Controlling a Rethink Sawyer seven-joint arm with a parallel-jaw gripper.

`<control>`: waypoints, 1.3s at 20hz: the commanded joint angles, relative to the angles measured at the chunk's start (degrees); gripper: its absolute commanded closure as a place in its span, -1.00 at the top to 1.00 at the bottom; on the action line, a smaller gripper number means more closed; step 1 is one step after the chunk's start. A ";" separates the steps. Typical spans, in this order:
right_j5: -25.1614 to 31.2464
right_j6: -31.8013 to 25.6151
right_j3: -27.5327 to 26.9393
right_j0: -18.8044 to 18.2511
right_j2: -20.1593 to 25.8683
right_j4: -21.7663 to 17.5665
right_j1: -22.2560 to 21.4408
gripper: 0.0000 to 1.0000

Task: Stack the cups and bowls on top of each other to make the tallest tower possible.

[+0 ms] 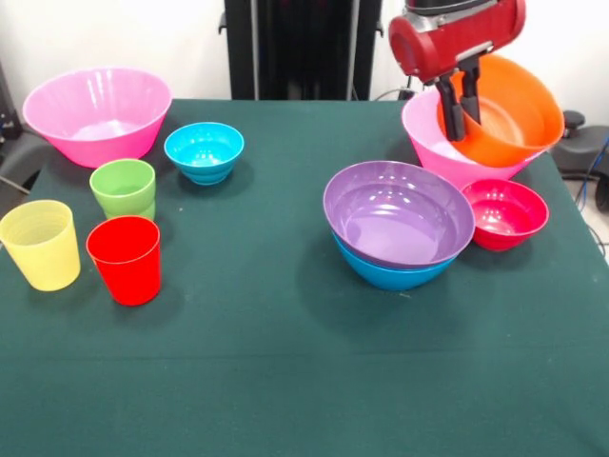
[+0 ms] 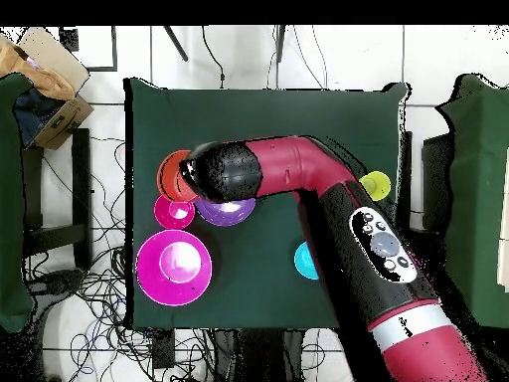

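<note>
**Orange bowl gripped in the air in front of pink bowl at the table's corner**

Gripper (image 1: 460,107) fingers pinch the rim of the orange bowl (image 1: 509,114), one dark finger inside the wall and one outside. The bowl hangs tilted, its mouth turned toward the camera in the front view, and its lower part is in the air in front of a large pink bowl (image 1: 433,143) that stands on the green table (image 1: 285,362).

Just in front of the pink bowl, the purple bowl (image 1: 398,211) is nested in the blue bowl (image 1: 390,274), which shows only as a band beneath it. The small crimson bowl (image 1: 504,213) stands right beside this pair, near the pink bowl.

On the other side of the table, well apart, the second large pink bowl (image 1: 97,114) stands upright with the small cyan bowl (image 1: 204,151) beside it. Nearer the camera are the 3 cups, all upright: green (image 1: 124,188), yellow (image 1: 41,244) and red (image 1: 125,259), the red one just in front of the green.

In the overhead view the red and black arm (image 2: 328,209) covers much of the table.
</note>
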 commanded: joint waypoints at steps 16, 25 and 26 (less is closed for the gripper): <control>2.75 -19.11 2.29 -10.73 12.92 -11.35 7.15 -1.00; 4.08 -21.89 1.44 -14.29 16.31 -15.43 11.62 -1.00; 3.70 -22.01 1.48 -14.59 16.49 -16.07 12.09 -1.00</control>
